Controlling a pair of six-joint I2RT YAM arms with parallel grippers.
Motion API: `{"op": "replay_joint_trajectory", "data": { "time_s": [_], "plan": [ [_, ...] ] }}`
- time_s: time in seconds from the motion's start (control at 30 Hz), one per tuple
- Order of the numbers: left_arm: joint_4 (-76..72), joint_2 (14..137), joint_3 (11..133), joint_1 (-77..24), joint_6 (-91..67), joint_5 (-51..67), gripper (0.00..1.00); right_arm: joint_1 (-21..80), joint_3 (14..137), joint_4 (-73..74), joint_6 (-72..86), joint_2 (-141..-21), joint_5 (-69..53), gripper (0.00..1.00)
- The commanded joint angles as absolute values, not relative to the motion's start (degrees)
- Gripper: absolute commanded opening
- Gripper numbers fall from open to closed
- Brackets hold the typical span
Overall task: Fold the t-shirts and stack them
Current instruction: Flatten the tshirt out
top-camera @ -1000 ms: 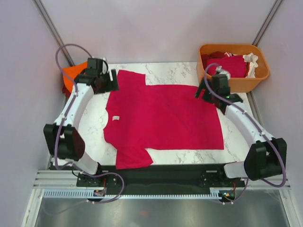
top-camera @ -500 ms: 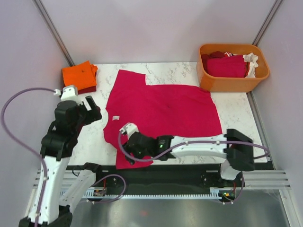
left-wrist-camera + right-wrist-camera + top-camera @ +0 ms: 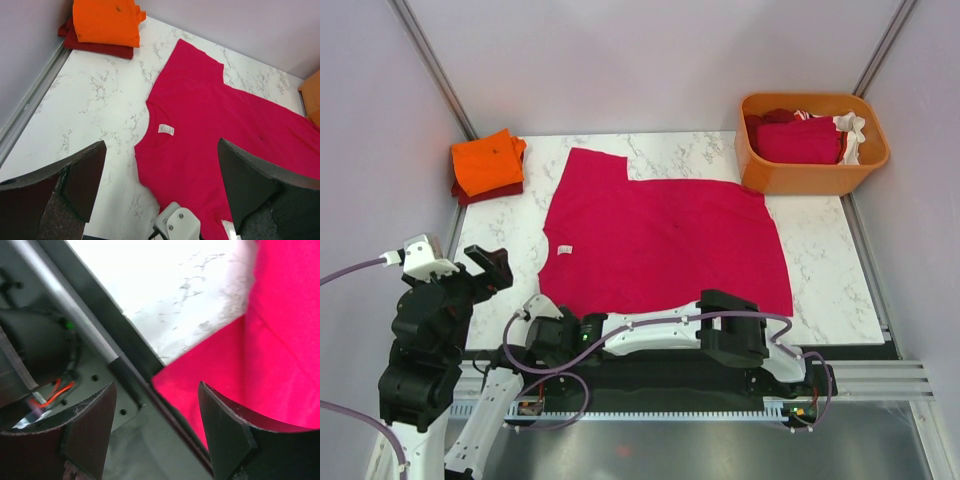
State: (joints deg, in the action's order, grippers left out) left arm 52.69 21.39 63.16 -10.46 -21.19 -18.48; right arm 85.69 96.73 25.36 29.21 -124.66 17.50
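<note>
**Top view.** Your right arm point(image 3: 660, 325) lies along the near edge of the counter point(image 3: 820, 270) and covers the near sleeve of the crimson-pink t-shirt point(image 3: 665, 240). The rest of that shirt is spread flat mid-counter. Your right hand point(image 3: 542, 325) sits low at the near-left edge and is too dark to read from here. Your left hand point(image 3: 485, 268) is raised off the left edge, clear of all cloth.

Count:
- One shirt is spread.
- Two are folded in the far-left corner, the orange t-shirt point(image 3: 488, 162) on top of the dark red t-shirt point(image 3: 470, 193).
- One orange tub point(image 3: 810, 178) stands far right, holding red cloth point(image 3: 800, 140) and white cloth point(image 3: 850, 132). You cannot tell the number of pieces.

**Left wrist view.** The fingers point(image 3: 75, 180) stand wide apart, released, with nothing between them. Below them you see the pink collar with one white neck label point(image 3: 166, 129). The far sleeve shows whole, and the hem side is cut off at the right. The folded stack is at top left, well apart from the spread shirt. A white piece of your right arm pokes in at the bottom.

**Right wrist view.** The picture is blurred. The fingers point(image 3: 90, 425) are apart, released, over the counter's edge. A corner of the pink shirt hangs past the dark frame point(image 3: 90, 295). You cannot tell whether anything touches it.
</note>
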Motion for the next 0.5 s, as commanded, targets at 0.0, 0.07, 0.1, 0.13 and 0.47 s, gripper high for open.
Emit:
{"op": "replay_joint_trajectory", "data": {
  "time_s": [0.0,0.07,0.1,0.13,0.47],
  "plan": [
    [54.7,20.2,62.8,-10.4,-21.9,-19.5,1.0,86.0,99.7,29.6,29.3,-128.7,20.5,0.74],
    [54.8,20.0,63.4,-10.5,-21.9,-19.2,1.0,86.1,100.6,30.7,29.3,-129.5,23.0,0.74],
    [54.8,20.1,63.4,-10.6,-21.8,-18.9,1.0,86.1,100.9,31.6,29.3,-130.2,23.9,0.73],
    [54.9,20.2,63.3,-10.6,-21.9,-18.7,1.0,86.1,101.2,32.0,29.2,-130.4,24.6,0.72],
    [54.8,20.0,62.6,-10.6,-21.7,-18.7,1.0,86.5,101.3,32.3,29.9,-134.8,24.0,0.27]
  ]
}}
